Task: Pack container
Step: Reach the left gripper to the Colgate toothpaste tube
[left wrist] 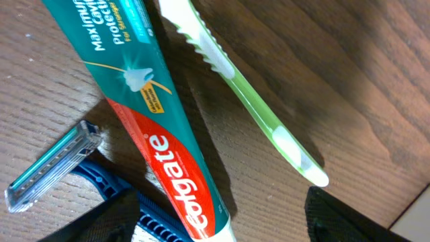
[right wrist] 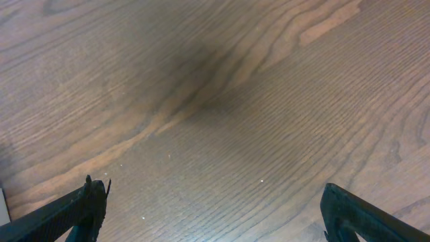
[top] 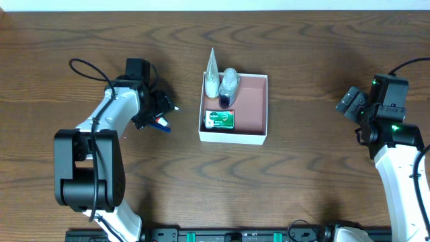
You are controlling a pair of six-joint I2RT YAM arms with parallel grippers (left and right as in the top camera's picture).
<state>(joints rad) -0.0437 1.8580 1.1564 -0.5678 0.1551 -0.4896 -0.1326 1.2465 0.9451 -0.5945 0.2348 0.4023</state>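
Left wrist view, left gripper (left wrist: 215, 205) part-open astride toothpaste (left wrist: 148, 114), gripping nothing, toothbrush (left wrist: 248, 94) and razor (left wrist: 54, 168) alongside, right gripper (right wrist: 211, 202) wide open, empty.

2 arms reach forward; left gripper (top: 161, 111) jaws apart, right gripper (top: 350, 102) jaws wide.

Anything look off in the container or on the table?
The white tapered tube at the container's back-left corner sticks out over the wall, its pointed end past the rim. Toothpaste, toothbrush and razor lie loose on the table, not yet packed. Nothing looks spilled or damaged.
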